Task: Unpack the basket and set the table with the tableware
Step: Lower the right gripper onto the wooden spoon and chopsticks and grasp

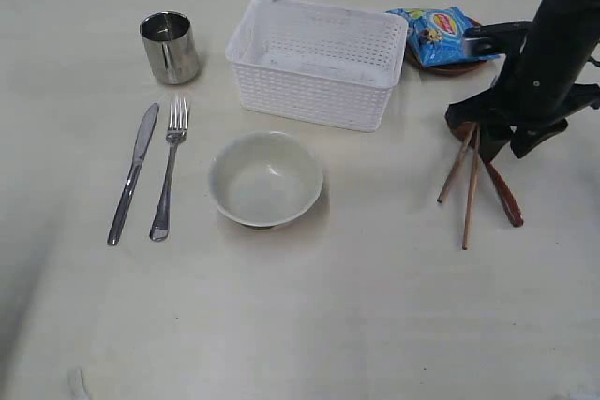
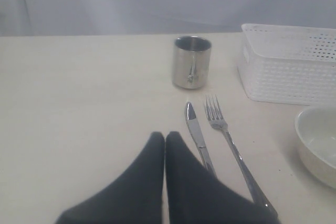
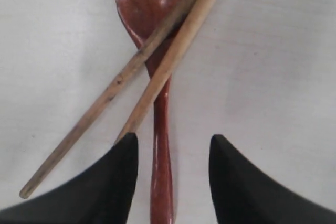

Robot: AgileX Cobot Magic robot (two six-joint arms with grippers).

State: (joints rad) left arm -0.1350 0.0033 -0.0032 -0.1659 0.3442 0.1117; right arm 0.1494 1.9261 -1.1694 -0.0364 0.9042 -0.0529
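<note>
basket (image 1: 314,63) seen empty, upper centre | knife (image 1: 132,172), fork (image 1: 168,168), cup (image 1: 170,47), bowl (image 1: 266,178) laid out left | spoon (image 1: 502,196), chopsticks (image 1: 472,185) crossed at right, straightening judged left | right gripper (image 3: 173,140) jaws apart over spoon | left gripper (image 2: 165,136) jaws together

Exterior view: high, tilted down over the table (image 1: 309,325). Left wrist view: low, facing the cup (image 2: 192,69) past the left gripper (image 2: 165,137); right wrist view: close above the spoon (image 3: 147,3); exterior shows only the right gripper.
</note>
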